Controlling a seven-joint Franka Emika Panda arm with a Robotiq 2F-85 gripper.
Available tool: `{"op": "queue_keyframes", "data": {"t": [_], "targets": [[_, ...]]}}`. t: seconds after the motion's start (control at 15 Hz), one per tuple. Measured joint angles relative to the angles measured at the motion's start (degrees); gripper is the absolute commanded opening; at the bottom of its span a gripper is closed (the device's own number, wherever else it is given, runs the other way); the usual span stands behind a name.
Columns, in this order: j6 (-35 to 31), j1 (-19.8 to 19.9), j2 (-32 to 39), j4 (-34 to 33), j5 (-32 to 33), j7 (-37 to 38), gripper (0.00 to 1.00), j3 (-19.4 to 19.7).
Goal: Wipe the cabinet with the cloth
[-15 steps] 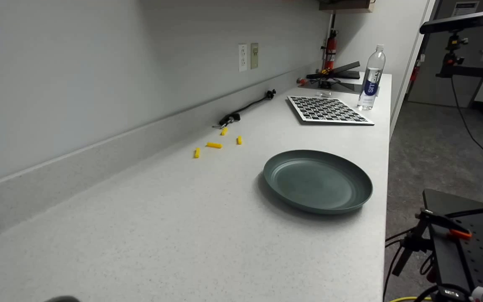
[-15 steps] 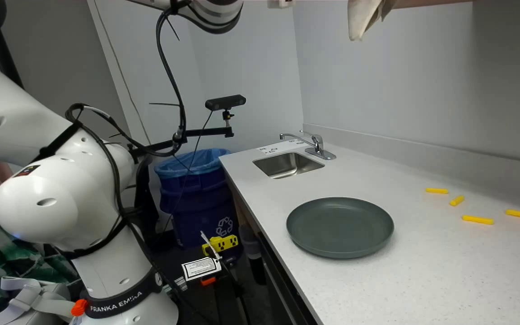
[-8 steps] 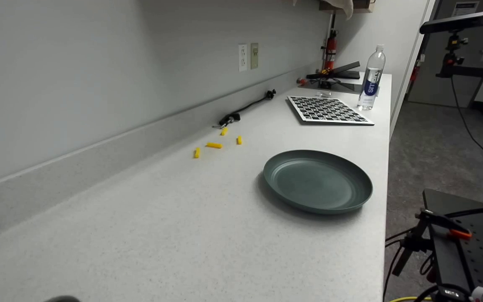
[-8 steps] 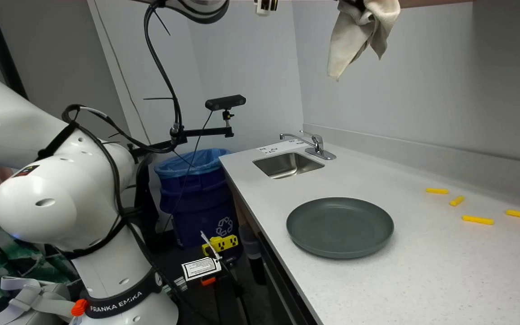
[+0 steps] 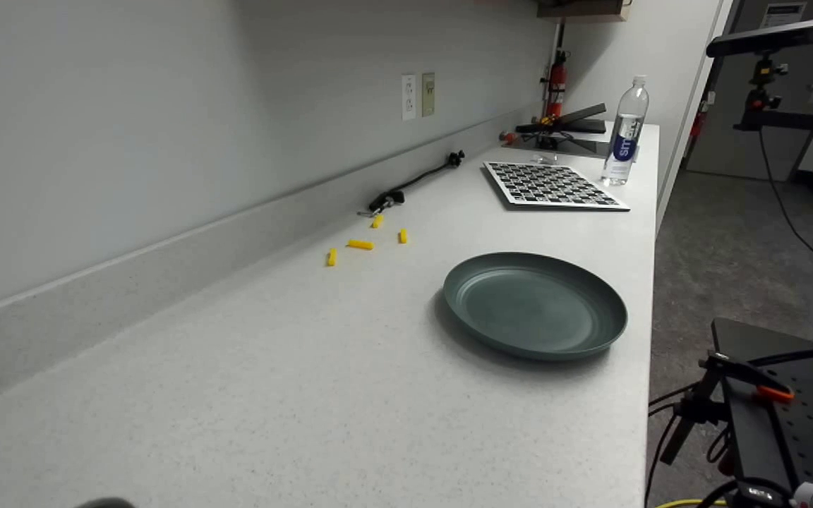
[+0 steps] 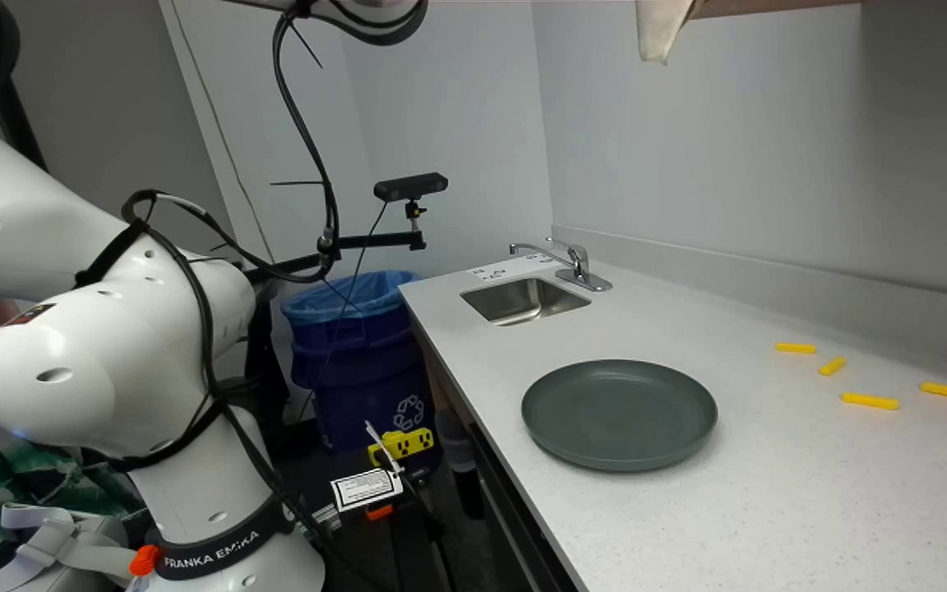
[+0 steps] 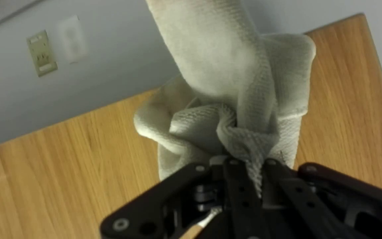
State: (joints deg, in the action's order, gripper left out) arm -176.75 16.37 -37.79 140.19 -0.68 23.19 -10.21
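Observation:
A cream cloth hangs bunched and folded in my gripper in the wrist view. The black fingers are closed, with a twisted strip of the cloth pinched between them. Behind the cloth is the light wooden cabinet; I cannot tell whether the cloth touches it. In an exterior view only the cloth's lower tip shows at the top edge, beside the cabinet's lower edge. The gripper is out of frame in both exterior views. A cabinet part also shows in an exterior view.
A dark green plate lies on the counter below, with several yellow sticks near the wall. A sink and faucet are at the far end. A bottle and checkered board stand along the counter.
The cloth came lower into view half a second ago, then rose again, so now only its tip shows in an exterior view. The arm shifted slightly. The counter items have not moved.

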Motion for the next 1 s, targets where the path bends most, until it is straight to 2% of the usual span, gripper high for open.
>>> {"op": "queue_keyframes", "data": {"t": [0.4, 0.6, 0.8, 1.0], "targets": [[-20.37, 1.01, 2.74, 0.22, -0.57, -0.01, 0.02, -1.52], [-28.49, 1.01, 4.71, 0.2, -0.57, -0.01, 0.02, -1.73], [-32.01, 1.01, 6.22, 0.19, -0.57, -0.01, 0.02, -1.81], [-29.68, 1.01, 6.74, 0.37, -0.56, -0.23, 0.02, -1.82]]}}
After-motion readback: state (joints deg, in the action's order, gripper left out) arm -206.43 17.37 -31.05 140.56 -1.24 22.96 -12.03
